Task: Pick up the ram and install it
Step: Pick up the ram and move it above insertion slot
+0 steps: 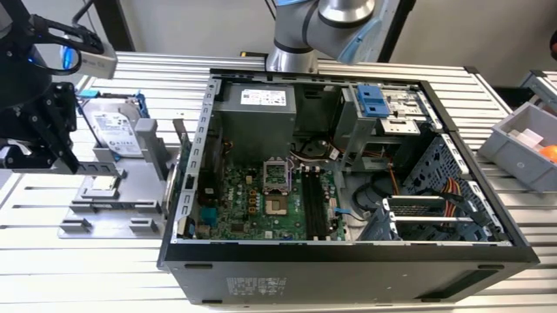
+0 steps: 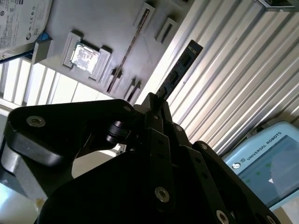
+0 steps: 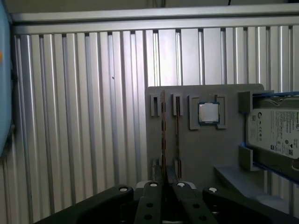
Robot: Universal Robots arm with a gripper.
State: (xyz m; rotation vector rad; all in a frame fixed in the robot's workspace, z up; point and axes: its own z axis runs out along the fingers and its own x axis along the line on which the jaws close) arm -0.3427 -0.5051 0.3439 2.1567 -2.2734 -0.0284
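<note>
Broadly, the ribbed metal counter (image 1: 487,111) carries an open computer case (image 1: 348,261) at its middle and a grey holder plate (image 1: 104,222) toward its edge on the exterior view's left. On that plate rest a hard drive (image 1: 113,130) and a small square processor chip (image 3: 209,113). Near the plate hangs the gripper (image 2: 154,105), its jaws clenched on the ram (image 2: 180,70), a dark narrow stick jutting beyond them over the counter's ribs.
</note>
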